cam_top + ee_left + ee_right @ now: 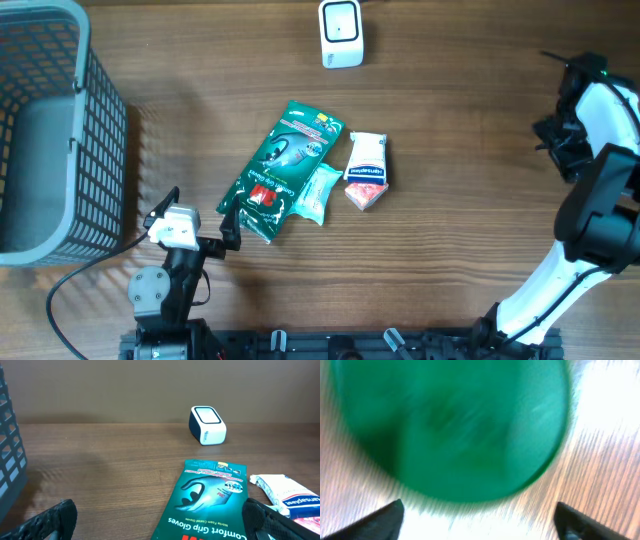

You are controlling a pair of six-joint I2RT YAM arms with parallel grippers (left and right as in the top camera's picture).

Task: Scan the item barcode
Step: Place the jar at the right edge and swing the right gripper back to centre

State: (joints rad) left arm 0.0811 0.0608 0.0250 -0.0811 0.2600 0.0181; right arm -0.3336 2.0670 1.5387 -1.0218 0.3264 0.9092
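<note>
A white barcode scanner stands at the far middle of the table. Three items lie mid-table: a green glove pack, a pale teal packet and a white and red packet. No barcode shows on them. My left gripper is open, raised at the near left, with the glove pack's near end just beyond its fingertips. My right gripper is open over the wood at the far right, a blurred green thing just beyond its tips, not held.
A grey wire basket stands along the left edge. The right arm rises at the table's right side. A black cable runs by the left arm's base.
</note>
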